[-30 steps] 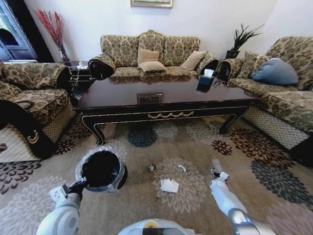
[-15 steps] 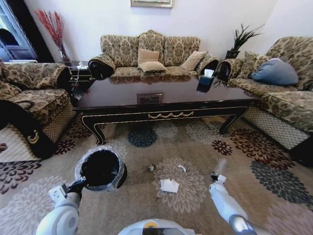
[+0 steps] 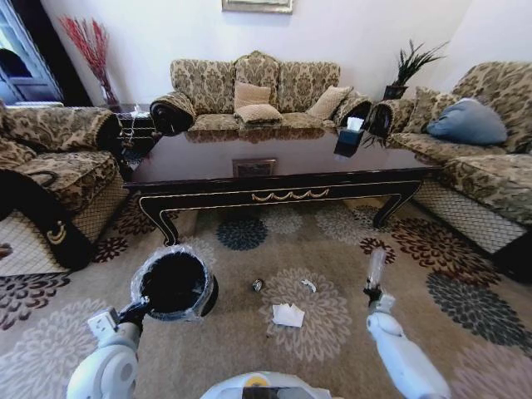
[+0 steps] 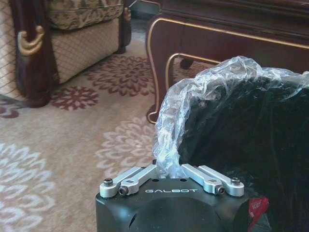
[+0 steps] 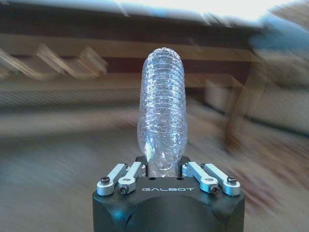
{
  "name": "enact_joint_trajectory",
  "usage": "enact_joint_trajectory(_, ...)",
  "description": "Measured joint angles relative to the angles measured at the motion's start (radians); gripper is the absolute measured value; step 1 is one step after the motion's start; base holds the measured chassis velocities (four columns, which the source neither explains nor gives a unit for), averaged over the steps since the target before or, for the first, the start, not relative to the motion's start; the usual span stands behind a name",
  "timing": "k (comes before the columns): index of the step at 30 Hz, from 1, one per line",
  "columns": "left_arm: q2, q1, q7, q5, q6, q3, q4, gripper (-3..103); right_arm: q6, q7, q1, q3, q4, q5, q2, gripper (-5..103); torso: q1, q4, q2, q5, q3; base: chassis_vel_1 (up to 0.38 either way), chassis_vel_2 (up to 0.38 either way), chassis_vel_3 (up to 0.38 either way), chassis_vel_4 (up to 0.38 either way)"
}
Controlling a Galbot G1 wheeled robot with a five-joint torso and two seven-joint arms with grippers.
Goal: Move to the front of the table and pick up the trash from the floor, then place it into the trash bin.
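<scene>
At seven o'clock the left gripper pinches the liner rim of the round black plastic-lined trash bin, at five o'clock the right gripper clamps a ribbed clear plastic bottle upright, and a flat white napkin lies between them before the glossy dark wooden table at twelve.

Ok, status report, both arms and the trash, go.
Left gripper shut on trash bin rim, bin held above carpet. Right gripper shut on clear bottle, upright. Napkin, wrapper, dark lump on floor before table.
</scene>
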Motion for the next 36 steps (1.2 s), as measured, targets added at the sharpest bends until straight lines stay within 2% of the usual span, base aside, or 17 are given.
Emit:
enact_joint_trajectory(1,0.000,0.000,0.000,0.000,0.000,0.000,0.000,2,0.000,0.000,0.000,0.000,0.000,0.000,0.000,27,0.000,0.0000,0.000,0.0000,0.000,0.000,0.000,0.000,0.000)
enact_joint_trajectory(6,0.035,-0.038,0.007,0.015,0.010,0.052,0.005,2,0.050,-0.084,-0.115,-0.071,0.408,0.092,-0.106,27,0.000,-0.0001,0.000,-0.0001,0.000,0.000,0.000,0.000,0.000)
enact_joint_trajectory(7,0.035,-0.038,0.007,0.015,0.010,0.052,0.005,2,0.050,-0.084,-0.115,-0.071,0.408,0.092,-0.106,27,0.000,-0.0001,0.000,-0.0001,0.000,0.000,0.000,0.000,0.000)
enact_joint_trajectory(9,0.053,-0.061,0.007,0.016,0.020,0.082,0.000,2,0.070,-0.103,-0.117,-0.117,0.521,0.125,-0.140,27,0.000,0.0004,0.000,0.0002,0.000,0.000,0.000,0.000,0.000)
enact_joint_trajectory(13,0.079,-0.087,0.008,0.016,0.030,0.131,-0.008,2,0.087,-0.146,-0.113,-0.182,0.649,0.182,-0.189,27,0.000,-0.0001,0.000,0.0000,0.000,0.000,0.000,0.000,0.000)
enact_joint_trajectory(15,0.096,-0.095,0.010,0.016,0.033,0.159,-0.010,2,0.086,-0.149,-0.113,-0.222,0.735,0.222,-0.230,27,0.000,-0.0001,0.000,0.0008,0.000,0.000,0.000,0.000,0.000)
enact_joint_trajectory(17,0.128,-0.107,0.018,0.010,0.033,0.186,-0.010,2,0.072,-0.148,-0.107,-0.265,0.840,0.289,-0.304,27,0.000,-0.0001,0.000,-0.0001,0.000,0.000,0.000,0.000,0.000)
enact_joint_trajectory(18,0.128,-0.107,0.018,0.010,0.033,0.186,-0.010,2,0.072,-0.148,-0.107,-0.265,0.840,0.289,-0.304,27,0.000,-0.0001,0.000,-0.0001,0.000,0.000,0.000,0.000,0.000)
enact_joint_trajectory(21,0.187,-0.138,0.019,-0.032,0.039,0.226,-0.008,2,0.069,-0.176,-0.047,-0.330,0.909,0.338,-0.418,27,0.000,-0.0001,0.000,0.0000,0.000,0.000,0.000,0.000,0.000)
enact_joint_trajectory(22,0.187,-0.138,0.019,-0.032,0.039,0.226,-0.008,2,0.069,-0.176,-0.047,-0.330,0.909,0.338,-0.418,27,0.000,-0.0001,0.000,0.0000,0.000,0.000,0.000,0.000,0.000)
enact_joint_trajectory(25,0.242,-0.187,0.031,-0.080,0.043,0.277,0.006,2,0.097,-0.245,0.092,-0.443,0.881,0.333,-0.493,27,0.000,0.0001,0.000,0.0001,0.000,0.000,0.000,0.000,0.000)
enact_joint_trajectory(27,0.281,-0.227,0.049,-0.117,0.037,0.320,0.017,2,0.111,-0.263,0.192,-0.546,0.844,0.329,-0.506,27,0.000,0.0001,0.000,0.0001,0.000,0.000,0.000,0.000,0.000)
enact_joint_trajectory(28,0.281,-0.227,0.049,-0.117,0.037,0.320,0.017,2,0.111,-0.263,0.192,-0.546,0.844,0.329,-0.506,27,0.000,0.0001,0.000,0.0001,0.000,0.000,0.000,0.000,0.000)
enact_joint_trajectory(29,0.302,-0.251,0.057,-0.145,0.031,0.348,0.023,2,0.115,-0.266,0.243,-0.600,0.825,0.328,-0.503,27,0.000,-0.0001,0.000,0.0002,0.000,0.000,0.000,0.000,0.000)
enact_joint_trajectory(32,0.346,-0.313,0.083,-0.195,0.006,0.424,0.040,2,0.123,-0.269,0.385,-0.732,0.756,0.324,-0.460,27,0.000,-0.0003,0.000,0.0004,0.000,0.000,0.000,0.000,0.000)
enact_joint_trajectory(36,0.360,-0.340,0.103,-0.203,0.000,0.461,0.047,2,0.135,-0.269,0.465,-0.805,0.689,0.311,-0.409,27,0.000,0.0000,0.000,0.0002,0.000,0.000,0.000,0.000,0.000)
